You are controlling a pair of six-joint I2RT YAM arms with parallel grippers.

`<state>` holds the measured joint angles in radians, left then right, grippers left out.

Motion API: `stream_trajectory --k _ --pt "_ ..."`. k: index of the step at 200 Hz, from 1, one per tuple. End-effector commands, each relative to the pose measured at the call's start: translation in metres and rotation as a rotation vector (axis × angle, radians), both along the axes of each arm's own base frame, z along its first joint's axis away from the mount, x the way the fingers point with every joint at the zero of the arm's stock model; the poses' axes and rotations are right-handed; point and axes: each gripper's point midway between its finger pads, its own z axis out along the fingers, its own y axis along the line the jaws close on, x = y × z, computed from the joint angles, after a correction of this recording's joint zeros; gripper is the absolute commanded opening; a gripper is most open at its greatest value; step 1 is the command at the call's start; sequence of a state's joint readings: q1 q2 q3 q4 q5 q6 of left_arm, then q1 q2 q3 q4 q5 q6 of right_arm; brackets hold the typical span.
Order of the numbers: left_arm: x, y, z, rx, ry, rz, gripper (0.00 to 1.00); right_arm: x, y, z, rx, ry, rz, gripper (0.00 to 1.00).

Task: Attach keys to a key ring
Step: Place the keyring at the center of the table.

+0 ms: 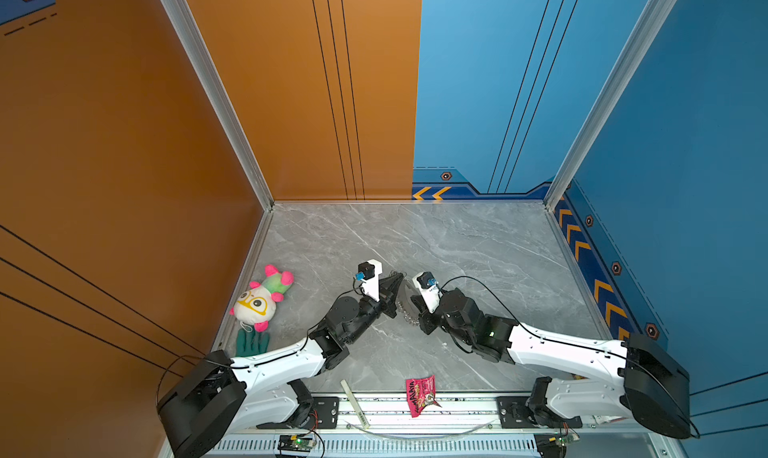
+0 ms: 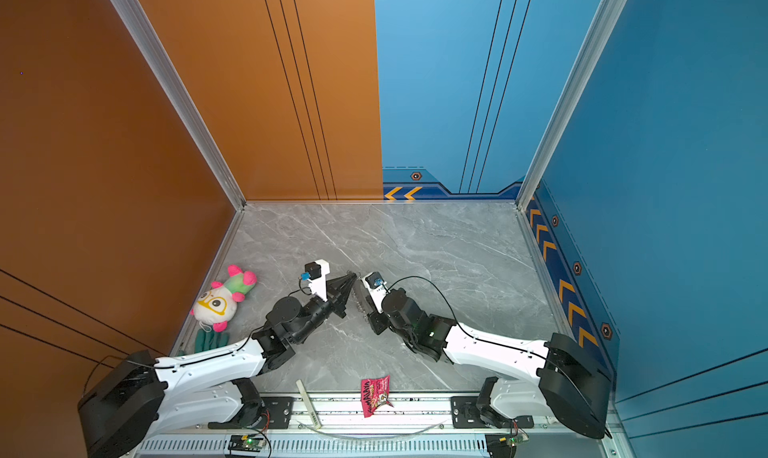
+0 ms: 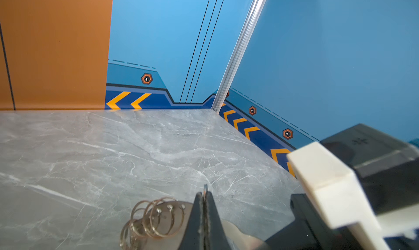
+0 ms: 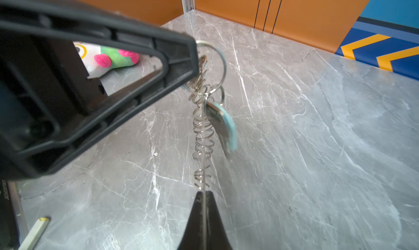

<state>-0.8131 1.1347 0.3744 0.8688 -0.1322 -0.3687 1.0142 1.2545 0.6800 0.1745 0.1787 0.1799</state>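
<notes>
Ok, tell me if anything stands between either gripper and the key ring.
Nothing visible does: the left gripper and the right gripper are both shut on the key ring itself, with the key hanging between them.

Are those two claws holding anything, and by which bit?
The key ring: the left gripper pinches one end, the right gripper the opposite end; the key dangles ungripped.

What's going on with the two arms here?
Both arms hold the key ring, a loop of beige-grey band edged with small silver metal rings, stretched between them above the grey marble table. The left gripper and the right gripper are each shut on it. A small silver key with a pale blue plastic tag hangs from its rings.
</notes>
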Motion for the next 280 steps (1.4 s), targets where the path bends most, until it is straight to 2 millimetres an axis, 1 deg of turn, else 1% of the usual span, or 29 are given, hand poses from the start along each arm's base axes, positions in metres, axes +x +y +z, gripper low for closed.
stream_trajectory --k 1,14,27,31,44,57,82,100,123,143,165,178,188,219,220,223,231,240,249,265,280 --pt "0.016 0.016 0.007 0.026 0.037 0.12 0.03 -0.012 -0.007 0.009 -0.097 0.034 0.071 0.0" --pt "0.021 0.019 0.003 0.054 0.075 0.14 0.13 -0.016 -0.013 0.01 -0.148 0.075 0.093 0.0" --pt "0.023 0.02 0.004 0.071 0.093 0.132 0.23 -0.018 -0.018 0.013 -0.174 0.114 0.103 0.0" --pt "0.024 0.021 0.004 0.072 0.103 0.13 0.28 -0.019 -0.02 0.014 -0.18 0.125 0.107 0.0" --pt "0.029 0.028 0.001 0.063 0.144 0.142 0.4 -0.02 -0.025 0.02 -0.185 0.159 0.109 0.0" --pt "0.033 0.038 -0.001 0.044 0.175 0.158 0.47 -0.02 -0.032 0.025 -0.193 0.194 0.107 0.0" --pt "0.039 0.06 -0.007 0.051 0.217 0.2 0.55 -0.017 -0.048 0.03 -0.235 0.287 0.087 0.0" --pt "0.043 0.077 -0.016 0.075 0.262 0.244 0.58 -0.018 -0.06 0.022 -0.334 0.401 0.079 0.0" --pt "0.047 0.096 -0.027 0.075 0.299 0.282 0.6 -0.019 -0.065 0.012 -0.464 0.472 0.084 0.0" --pt "0.047 0.11 -0.035 0.077 0.324 0.311 0.62 -0.013 -0.059 0.006 -0.478 0.507 0.073 0.0" --pt "0.045 0.126 -0.045 0.109 0.342 0.363 0.65 -0.003 -0.045 -0.005 -0.531 0.5 0.073 0.0" --pt "0.044 0.136 -0.048 0.127 0.348 0.403 0.69 0.001 -0.027 -0.012 -0.524 0.511 0.096 0.0" --pt "0.042 0.144 -0.05 0.139 0.345 0.432 0.74 0.004 -0.01 -0.017 -0.504 0.521 0.111 0.0" --pt "0.037 0.167 -0.056 0.163 0.337 0.52 0.85 0.003 0.037 -0.032 -0.499 0.545 0.183 0.0" --pt "0.036 0.167 -0.056 0.165 0.337 0.522 0.88 0.002 0.039 -0.033 -0.499 0.547 0.186 0.0" --pt "0.036 0.169 -0.056 0.167 0.334 0.528 0.91 0.002 0.042 -0.035 -0.497 0.555 0.193 0.0" --pt "0.035 0.173 -0.057 0.175 0.332 0.542 0.95 0.003 0.05 -0.038 -0.487 0.573 0.2 0.0" --pt "0.034 0.176 -0.06 0.182 0.332 0.555 1.0 0.007 0.052 -0.045 -0.486 0.595 0.197 0.0" --pt "0.033 0.178 -0.063 0.19 0.335 0.561 0.98 0.012 0.049 -0.05 -0.483 0.614 0.182 0.0" --pt "0.033 0.179 -0.068 0.198 0.343 0.563 0.98 0.025 0.035 -0.057 -0.478 0.633 0.143 0.0" --pt "0.034 0.181 -0.074 0.205 0.354 0.565 0.98 0.037 0.018 -0.064 -0.454 0.669 0.104 0.0"
